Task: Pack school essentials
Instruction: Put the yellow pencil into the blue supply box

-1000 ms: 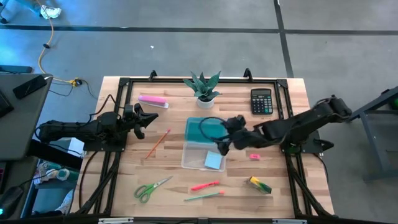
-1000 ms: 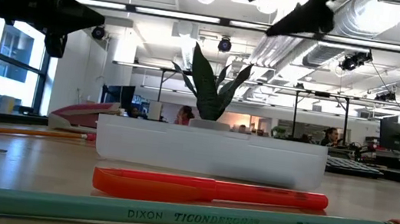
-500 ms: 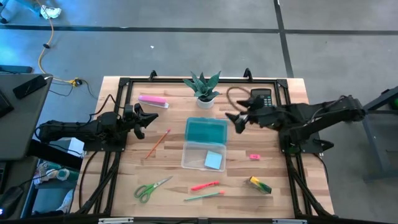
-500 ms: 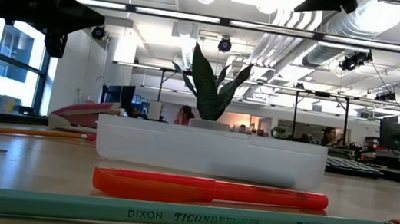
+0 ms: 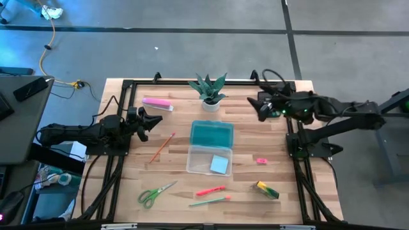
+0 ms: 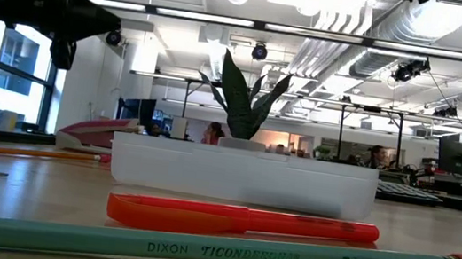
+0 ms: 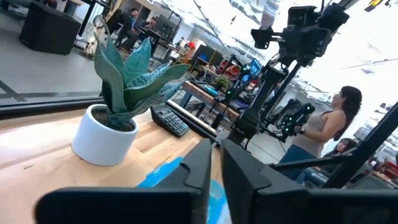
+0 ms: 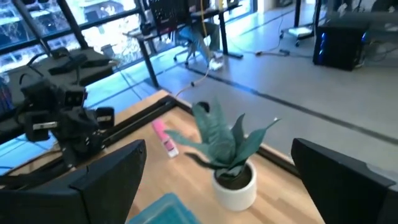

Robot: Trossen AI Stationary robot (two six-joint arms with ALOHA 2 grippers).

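In the high view a clear case (image 5: 209,148) with a teal lid lies mid-table, and the light-blue note pad (image 5: 220,165) lies flat in its clear half. The orange pencil (image 5: 163,147), green-handled scissors (image 5: 156,193), pink-red pen (image 5: 210,190), green pencil (image 5: 209,202), pink eraser (image 5: 261,161) and yellow-green block (image 5: 267,190) lie flat on the wood. My right gripper (image 5: 261,108) is open and empty, high over the far right part of the table and covering part of the calculator (image 5: 271,95). My left gripper (image 5: 151,119) waits shut at the left side.
A potted plant (image 5: 208,89) stands at the far edge and a long pale-pink bar (image 5: 156,102) lies to its left. The low view shows the green pencil (image 6: 197,249) and pink-red pen (image 6: 241,220) in front of the case (image 6: 243,176). Black frame rails run along both sides.
My right gripper has drawn back from above the case toward the table's far right corner and risen, passing out of the top of the low view. It carries nothing. The note pad has stayed in the case, and the left arm has kept still.
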